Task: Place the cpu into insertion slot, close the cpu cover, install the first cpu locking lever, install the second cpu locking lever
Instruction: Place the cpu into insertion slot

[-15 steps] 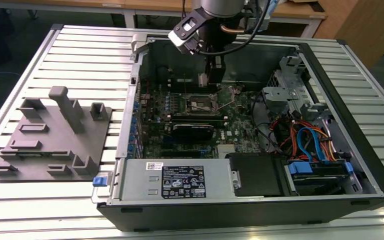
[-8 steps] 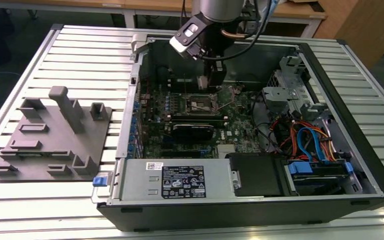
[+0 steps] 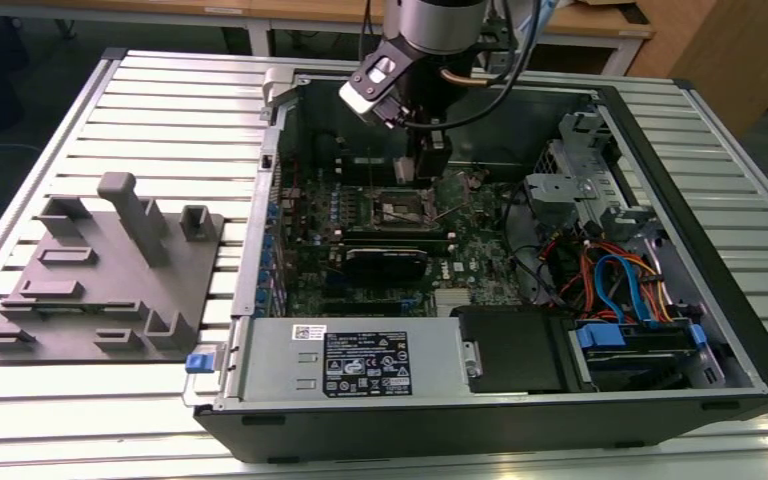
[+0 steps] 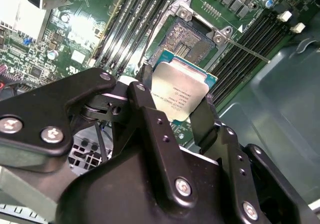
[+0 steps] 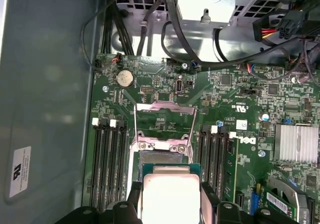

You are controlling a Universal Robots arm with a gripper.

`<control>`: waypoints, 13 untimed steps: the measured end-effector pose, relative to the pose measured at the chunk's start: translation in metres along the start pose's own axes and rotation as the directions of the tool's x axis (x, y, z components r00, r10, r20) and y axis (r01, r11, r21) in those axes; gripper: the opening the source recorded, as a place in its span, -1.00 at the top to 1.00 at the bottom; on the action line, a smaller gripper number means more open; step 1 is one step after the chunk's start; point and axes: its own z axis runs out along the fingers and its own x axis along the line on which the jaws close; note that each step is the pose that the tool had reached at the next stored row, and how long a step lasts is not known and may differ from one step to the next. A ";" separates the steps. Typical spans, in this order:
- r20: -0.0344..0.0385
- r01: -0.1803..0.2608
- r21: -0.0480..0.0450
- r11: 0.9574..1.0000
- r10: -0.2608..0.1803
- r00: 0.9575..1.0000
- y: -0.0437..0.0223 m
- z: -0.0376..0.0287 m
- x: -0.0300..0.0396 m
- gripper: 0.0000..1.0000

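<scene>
The tool (image 4: 176, 94) is clamped on the cpu (image 4: 181, 86), with a black finger (image 4: 210, 118) pressed against each of two opposite edges and the dull silver top facing the camera. The chip hangs close over the insertion slot (image 4: 189, 37) and covers the slot's near edge in both wrist views; whether it touches the slot cannot be told. In the first wrist view, the cpu cover (image 5: 165, 106) stands raised behind the slot, leaving the dark centre (image 5: 161, 158) bare. A thin metal lever (image 4: 247, 51) angles away from one corner of the slot, and rows of long black memory slots (image 5: 107, 159) flank it. In the exterior view, the slot (image 3: 404, 208) sits on the green motherboard (image 3: 471, 268) inside an open computer case (image 3: 704, 330) lying on the slatted counter (image 3: 171, 110).
</scene>
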 end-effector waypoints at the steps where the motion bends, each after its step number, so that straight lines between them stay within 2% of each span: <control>1: 0.000 0.000 0.000 1.000 0.000 1.000 0.0000 0.0003 0.0000 -0.08; 13: 0.000 0.000 0.000 1.000 0.000 1.000 -0.0001 0.0018 0.0002 -0.08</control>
